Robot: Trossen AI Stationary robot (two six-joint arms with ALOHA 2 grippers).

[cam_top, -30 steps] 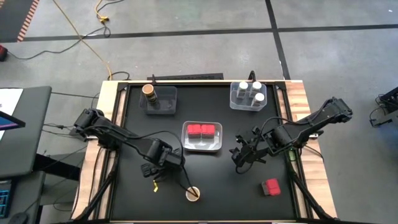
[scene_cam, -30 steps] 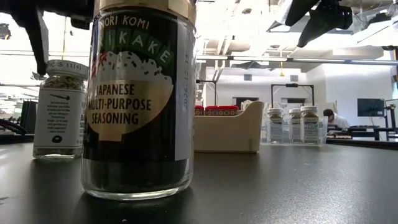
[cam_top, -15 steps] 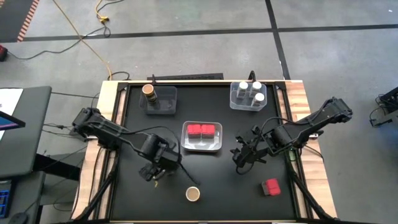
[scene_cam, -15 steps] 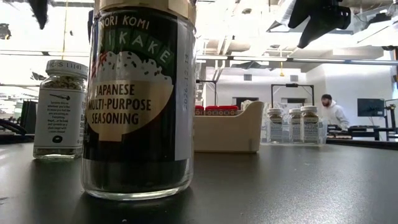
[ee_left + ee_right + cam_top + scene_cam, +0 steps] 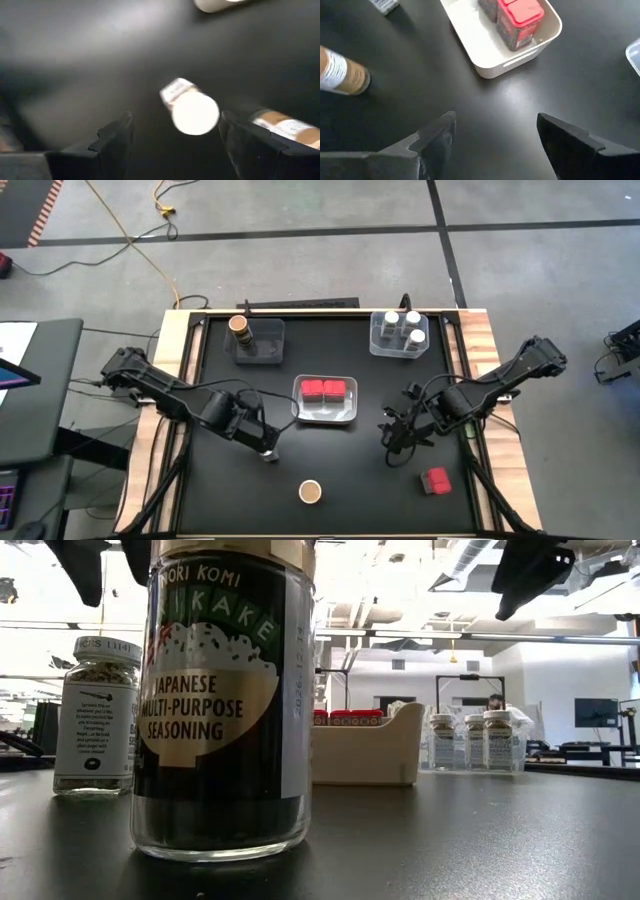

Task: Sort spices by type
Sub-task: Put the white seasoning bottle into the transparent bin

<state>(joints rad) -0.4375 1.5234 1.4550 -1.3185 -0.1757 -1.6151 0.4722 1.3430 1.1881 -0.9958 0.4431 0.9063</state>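
Left gripper [image 5: 268, 452] has swung off the brown-topped jar [image 5: 310, 493] to a white-lidded jar [image 5: 194, 111], jaws wide, empty.

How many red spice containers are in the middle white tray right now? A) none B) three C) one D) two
D: in the high view two red containers sit side by side in the white tray, while a third red container lies loose on the table near the right gripper.
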